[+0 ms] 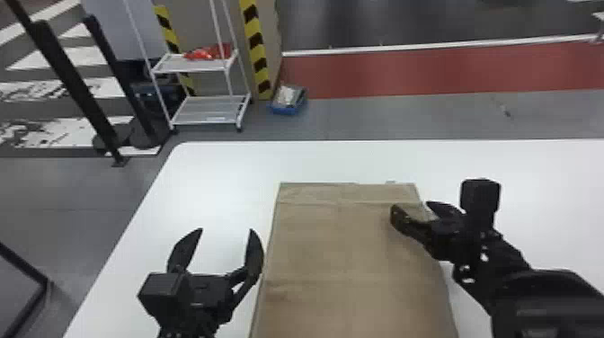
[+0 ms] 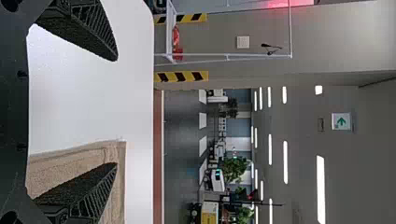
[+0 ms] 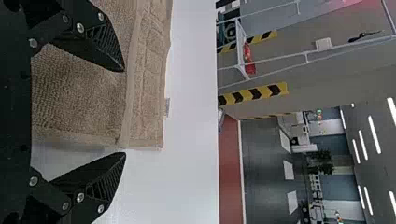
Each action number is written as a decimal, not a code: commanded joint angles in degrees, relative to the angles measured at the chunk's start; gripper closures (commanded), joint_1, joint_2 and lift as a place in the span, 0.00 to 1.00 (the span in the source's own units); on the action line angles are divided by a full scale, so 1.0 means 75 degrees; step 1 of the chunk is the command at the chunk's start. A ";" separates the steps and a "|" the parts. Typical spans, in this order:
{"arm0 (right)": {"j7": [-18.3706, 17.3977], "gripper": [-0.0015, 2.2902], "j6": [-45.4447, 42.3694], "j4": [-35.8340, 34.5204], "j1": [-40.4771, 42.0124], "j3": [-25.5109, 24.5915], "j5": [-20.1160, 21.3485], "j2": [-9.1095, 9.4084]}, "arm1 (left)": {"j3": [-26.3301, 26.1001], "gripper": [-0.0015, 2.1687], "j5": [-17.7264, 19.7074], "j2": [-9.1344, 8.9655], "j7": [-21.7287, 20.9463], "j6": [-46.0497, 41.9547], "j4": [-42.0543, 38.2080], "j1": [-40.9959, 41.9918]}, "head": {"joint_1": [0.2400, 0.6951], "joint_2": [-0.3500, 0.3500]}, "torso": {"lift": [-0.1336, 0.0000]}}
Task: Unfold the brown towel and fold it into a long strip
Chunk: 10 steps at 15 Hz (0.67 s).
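Holding my left gripper [image 1: 226, 229] wide and closing my right gripper [image 1: 411, 206] at opposite edges of the towel [image 1: 346, 251], which is lying flat and seemingly unfolded on the table [image 1: 215, 180], I am apparently facing all the folding into a strip.

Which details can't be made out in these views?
- Brown towel's near end: cut off by the head view's bottom edge.
- Its underside: hidden against the table, head view.
- Any marking on its small tag: too small, right wrist view.
- Red item on the rack: too small to identify, head view.
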 commanded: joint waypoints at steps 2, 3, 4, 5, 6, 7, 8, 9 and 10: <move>0.0000 0.20 0.0143 0.0007 -0.0005 0.0009 0.0002 0.0011 | -0.0016 0.03 0.0003 -0.0020 0.0001 0.0001 0.0079 -0.0059 | 1.00 0.73 | 0.08; 0.0000 0.22 0.0143 -0.0005 0.0006 0.0009 -0.0021 0.0011 | -0.0016 0.03 0.0003 -0.0020 -0.0011 0.0001 0.0091 -0.0059 | 1.00 0.73 | 0.08; 0.0000 0.22 0.0143 -0.0005 0.0018 0.0009 -0.0033 0.0011 | -0.0016 0.03 0.0015 -0.0020 0.0001 0.0001 0.0091 -0.0071 | 1.00 0.73 | 0.08; 0.0000 0.22 0.0143 -0.0040 0.0053 0.0009 -0.0080 0.0011 | -0.0016 0.03 0.0015 -0.0020 0.0001 0.0001 0.0103 -0.0071 | 1.00 0.73 | 0.08; 0.0000 0.27 0.0119 -0.0099 0.0088 0.0009 -0.0091 -0.0001 | -0.0016 0.03 0.0027 -0.0020 0.0001 0.0001 0.0126 -0.0071 | 1.00 0.73 | 0.08; 0.0012 0.34 0.0119 -0.0146 0.0112 -0.0003 -0.0115 0.0011 | -0.0016 0.03 0.0027 -0.0020 -0.0011 0.0001 0.0138 -0.0082 | 1.00 0.73 | 0.08; 0.0000 0.34 0.0072 -0.0157 0.0135 -0.0014 -0.0150 0.0011 | -0.0016 0.03 0.0027 -0.0020 -0.0011 0.0001 0.0138 -0.0082 | 1.00 0.74 | 0.08; 0.0000 0.34 0.0026 -0.0169 0.0147 -0.0014 -0.0150 0.0011 | -0.0016 0.03 0.0027 -0.0020 -0.0011 0.0001 0.0138 -0.0082 | 1.00 0.74 | 0.08; 0.0000 0.34 0.0026 -0.0239 0.0194 -0.0026 -0.0150 0.0011 | -0.0016 0.03 0.0038 -0.0020 -0.0011 0.0001 0.0150 -0.0071 | 1.00 0.74 | 0.08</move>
